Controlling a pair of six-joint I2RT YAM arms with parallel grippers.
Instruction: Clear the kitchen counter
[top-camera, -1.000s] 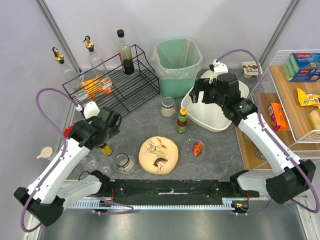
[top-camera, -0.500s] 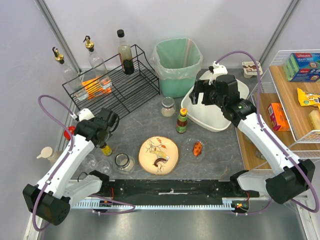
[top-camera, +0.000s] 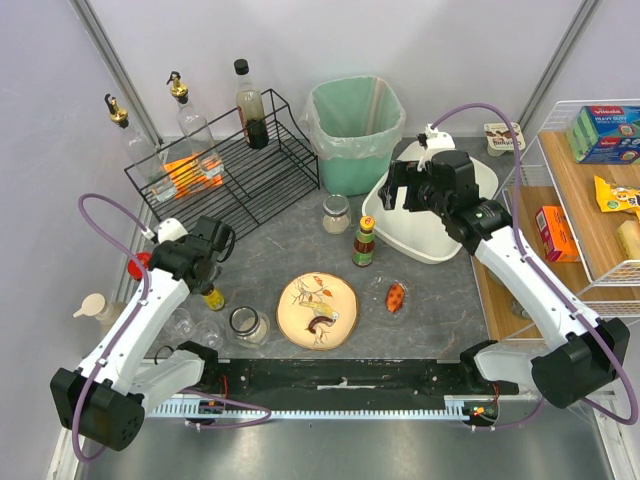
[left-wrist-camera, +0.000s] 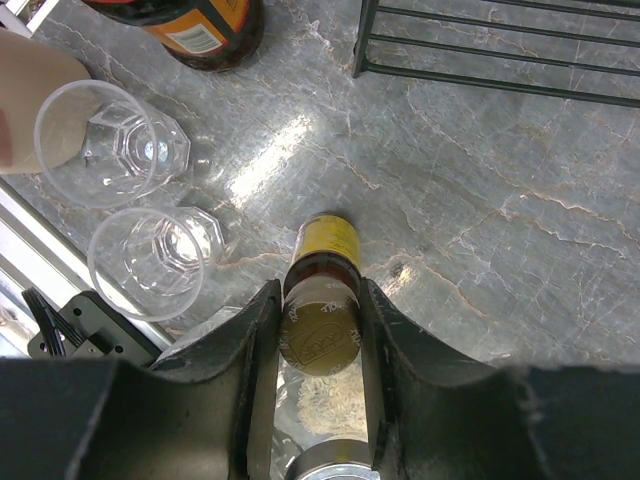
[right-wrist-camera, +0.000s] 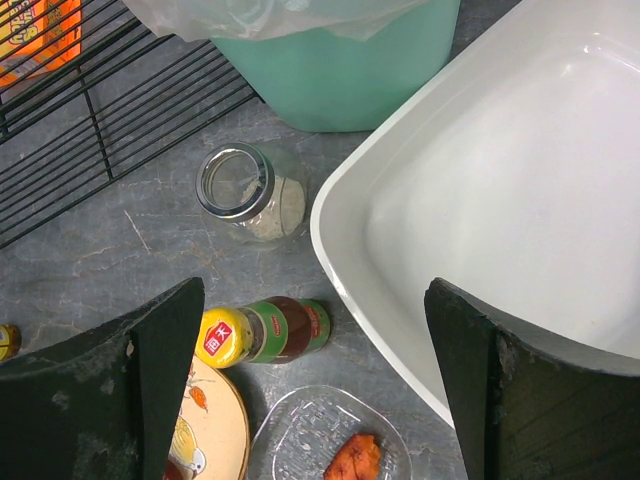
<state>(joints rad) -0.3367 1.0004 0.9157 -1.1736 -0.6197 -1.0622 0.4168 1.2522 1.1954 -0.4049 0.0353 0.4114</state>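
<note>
The kitchen counter (top-camera: 270, 250) is a dark grey mottled worktop. On its left part stands a small brown bottle (left-wrist-camera: 327, 238) with a yellow label and gold cap. My left gripper (left-wrist-camera: 318, 300) reaches down over it, both fingers pressed against the cap. In the top view the same bottle (top-camera: 212, 298) shows just under the left gripper (top-camera: 205, 272). My right gripper (top-camera: 405, 190) hangs wide open above the rim of a white tub (top-camera: 440, 235) and holds nothing. Below the right gripper (right-wrist-camera: 312, 300) stands a green-label sauce bottle (right-wrist-camera: 262, 331).
A bird-pattern plate (top-camera: 318, 310), a clear dish with an orange piece (top-camera: 396, 297) and two glass jars (top-camera: 336, 213) (top-camera: 247, 323) stand mid-counter. Two tumblers (left-wrist-camera: 112, 143) (left-wrist-camera: 152, 262) sit left of the bottle. A black wire rack (top-camera: 230, 165), green bin (top-camera: 355, 130) and shelf (top-camera: 590, 200) border the area.
The left arm has dropped down over the small bottle and its fingers have closed in onto the cap. The right arm has kept still and stays open.
</note>
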